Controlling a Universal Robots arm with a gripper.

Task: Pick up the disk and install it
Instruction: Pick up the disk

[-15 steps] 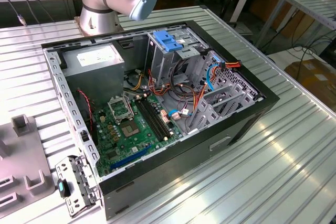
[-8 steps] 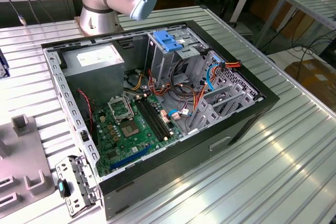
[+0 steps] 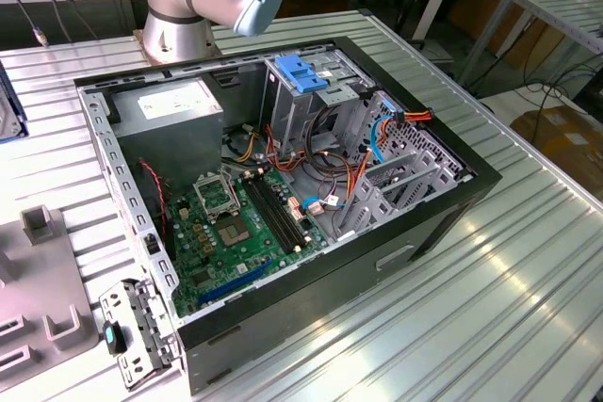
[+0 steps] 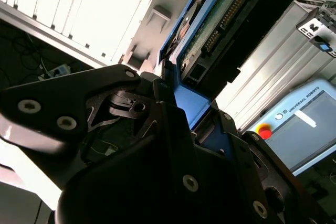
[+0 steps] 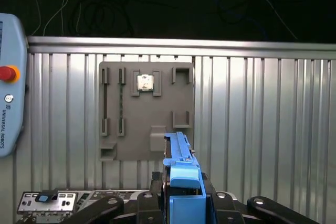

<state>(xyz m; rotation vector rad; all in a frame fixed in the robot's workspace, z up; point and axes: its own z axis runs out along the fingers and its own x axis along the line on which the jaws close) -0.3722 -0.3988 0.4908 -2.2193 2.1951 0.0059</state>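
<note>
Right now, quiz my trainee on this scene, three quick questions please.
1. True or false: the gripper holds the disk.
2. What sits in a pocket of the grey plate? A) a chip B) a fan C) a battery
3. Fill in: the disk's rails are ___.
Key: 1 true; 2 A; 3 blue.

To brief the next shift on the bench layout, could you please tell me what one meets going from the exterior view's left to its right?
Grey fixture plate → power supply → light-blue latch plate → thin blue data cable → cardboard box.
</note>
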